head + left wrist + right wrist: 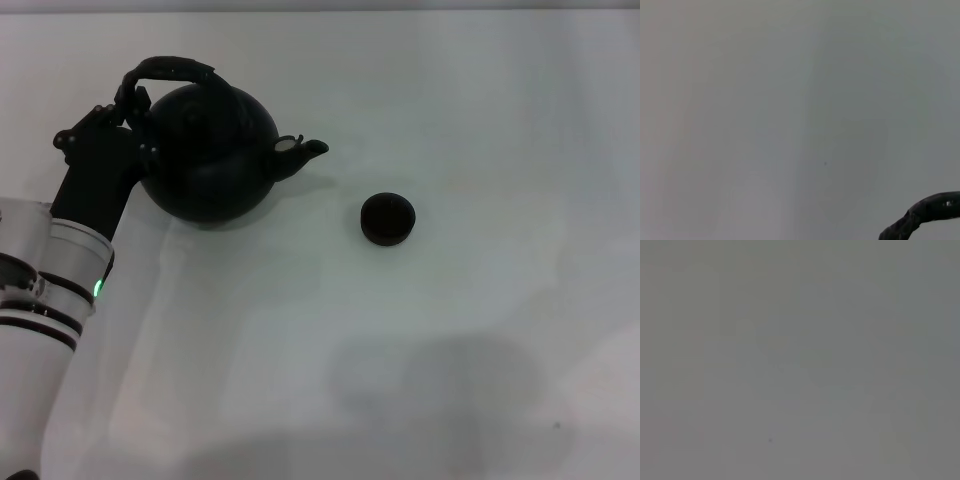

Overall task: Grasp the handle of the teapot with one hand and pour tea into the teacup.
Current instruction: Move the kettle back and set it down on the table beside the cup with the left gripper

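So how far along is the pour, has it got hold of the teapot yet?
Done: the left end effector has reached the handle at its left end. In hand: setting the teapot down; I can't confirm a firm hold. The teapot sits upright on the table, spout pointing toward the teacup, which stands apart. Left: let go of the handle. The right arm is out of view.
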Robot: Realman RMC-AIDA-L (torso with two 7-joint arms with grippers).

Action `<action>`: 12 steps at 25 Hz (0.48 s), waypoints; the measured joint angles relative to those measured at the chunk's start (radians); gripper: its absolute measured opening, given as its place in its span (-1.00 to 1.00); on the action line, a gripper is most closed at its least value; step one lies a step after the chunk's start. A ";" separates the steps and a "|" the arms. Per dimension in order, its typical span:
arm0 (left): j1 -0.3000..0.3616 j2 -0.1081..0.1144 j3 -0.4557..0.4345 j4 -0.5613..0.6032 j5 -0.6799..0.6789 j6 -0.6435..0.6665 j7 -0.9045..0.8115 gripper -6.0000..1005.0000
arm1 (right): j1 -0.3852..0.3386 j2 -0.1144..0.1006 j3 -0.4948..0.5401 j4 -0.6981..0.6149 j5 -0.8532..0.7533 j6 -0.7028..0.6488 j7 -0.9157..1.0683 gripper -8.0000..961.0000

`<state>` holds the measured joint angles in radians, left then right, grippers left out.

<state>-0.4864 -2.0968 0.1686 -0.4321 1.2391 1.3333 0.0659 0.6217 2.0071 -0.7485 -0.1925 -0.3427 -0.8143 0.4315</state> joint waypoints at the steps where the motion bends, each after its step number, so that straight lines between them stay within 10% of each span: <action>1: 0.000 0.000 0.000 -0.001 0.000 0.000 0.000 -0.79 | 0.001 0.000 0.000 0.000 -0.001 0.000 0.000 0.75; 12: 0.005 0.001 0.000 0.004 0.000 -0.031 0.000 -0.79 | 0.002 -0.001 0.000 -0.001 0.000 0.001 -0.001 0.75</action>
<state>-0.4817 -2.0956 0.1687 -0.4278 1.2395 1.3018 0.0659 0.6237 2.0064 -0.7485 -0.1933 -0.3430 -0.8129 0.4309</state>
